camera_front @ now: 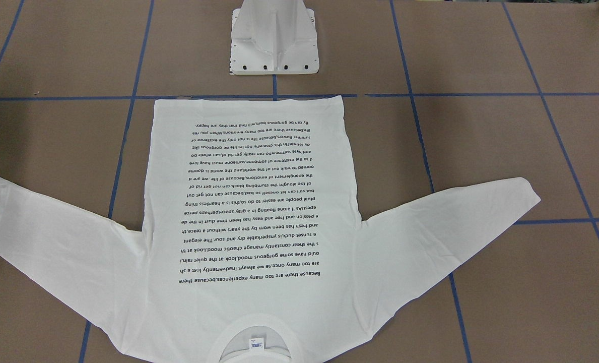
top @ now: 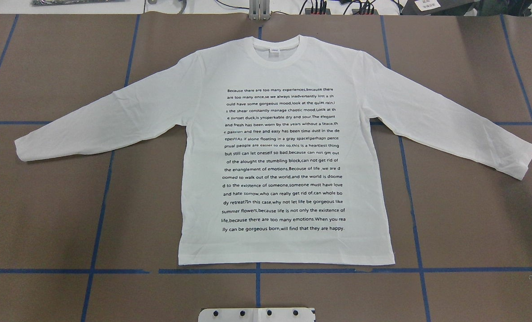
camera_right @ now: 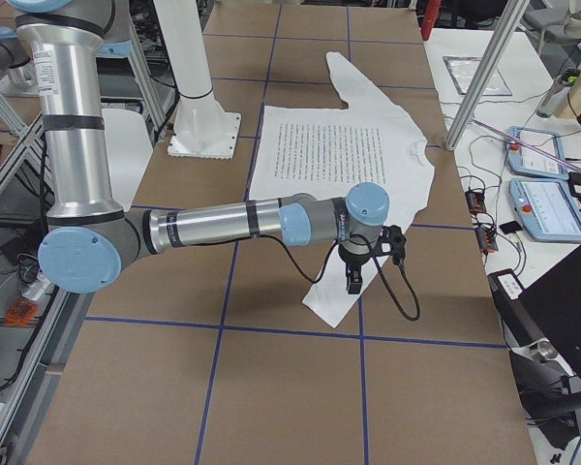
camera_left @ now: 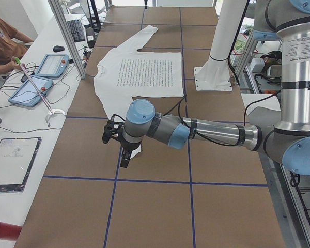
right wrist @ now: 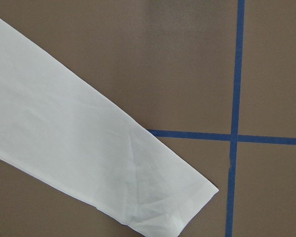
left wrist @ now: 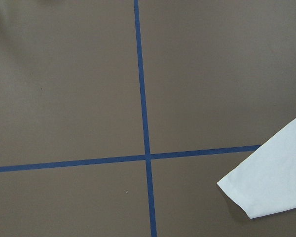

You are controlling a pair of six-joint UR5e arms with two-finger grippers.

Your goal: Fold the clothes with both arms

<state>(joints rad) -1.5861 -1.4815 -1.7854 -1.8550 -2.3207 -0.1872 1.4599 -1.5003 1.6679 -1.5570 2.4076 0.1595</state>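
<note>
The white long-sleeved shirt (top: pixel 283 152) is lying flat on the brown tabletop (top: pixel 46 214), printed side up. Its hem is sitting nearest the white pedestal base (camera_front: pixel 274 40), and its ribbed collar (top: pixel 277 49) is pointing to the far edge. Both sleeves are spreading outward and slanting back toward the robot's side. The black lines of text (top: pixel 283 158) are running down the middle of the body. Blue tape lines (top: pixel 257 270) are crossing the tabletop in a grid beneath it.

The left arm (camera_left: pixel 217 133) is reaching out level from its elbow over the tabletop. Its wrist is bending down, so the left claw (camera_left: pixel 125 157) is pointing straight down, hanging just beyond the end of the sleeve on that side. Its wrist camera is looking down on bare tabletop and a tape crossing, with the sleeve cuff (left wrist: pixel 266 182) showing only in the lower right corner.

The right arm (camera_right: pixel 223 225) is mirroring this pose. Its forearm is stretching level across the tabletop and its right claw (camera_right: pixel 354 281) is pointing down over the other sleeve, a little short of the cuff. Its wrist camera is taking in that sleeve (right wrist: pixel 89 148) lying slantwise beside a tape crossing.

Both claws are showing only in the side views, so I cannot tell whether either one is parted or closed.
</note>
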